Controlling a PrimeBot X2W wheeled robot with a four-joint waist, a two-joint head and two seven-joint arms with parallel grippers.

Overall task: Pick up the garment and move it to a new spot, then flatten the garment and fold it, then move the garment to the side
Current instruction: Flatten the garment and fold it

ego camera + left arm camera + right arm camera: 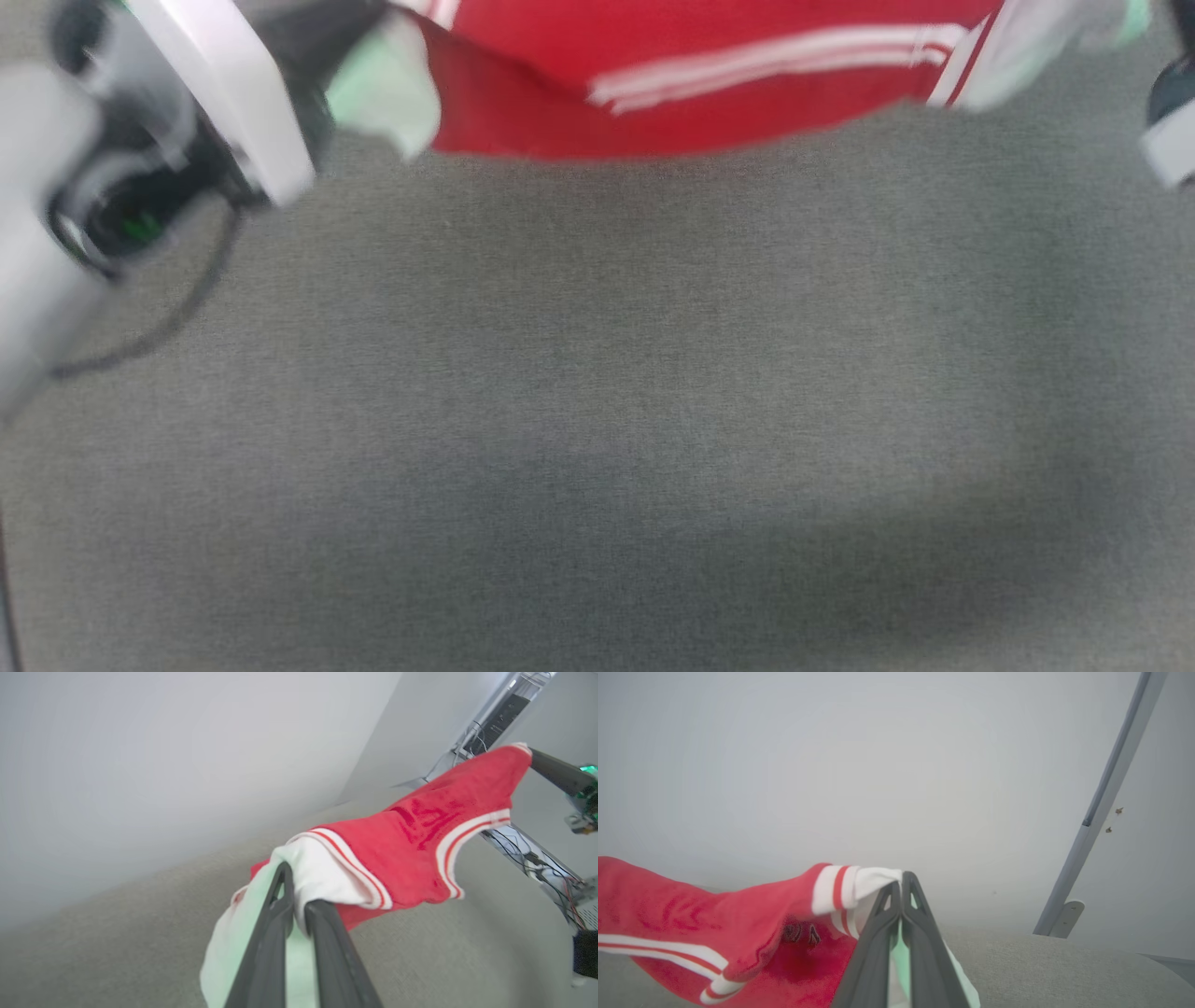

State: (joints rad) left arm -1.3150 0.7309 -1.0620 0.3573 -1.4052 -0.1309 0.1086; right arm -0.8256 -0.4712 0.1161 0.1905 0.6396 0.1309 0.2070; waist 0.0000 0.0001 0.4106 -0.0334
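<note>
Left hand (299, 886): clamped on garment (411, 858) corner.
Right hand (901, 880): clamped on other corner.
Reason: probably spreads it for flattening.

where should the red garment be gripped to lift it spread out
By its white-trimmed corners at opposite ends, one pincer coming in from each side: the left pincer and right pincer pinch there, and the garment hangs stretched between them.

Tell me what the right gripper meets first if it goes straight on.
The right gripper is shut on the garment, which would go with it. Past its tips the way looks free up to the pale wall; its depth is unclear.
</note>
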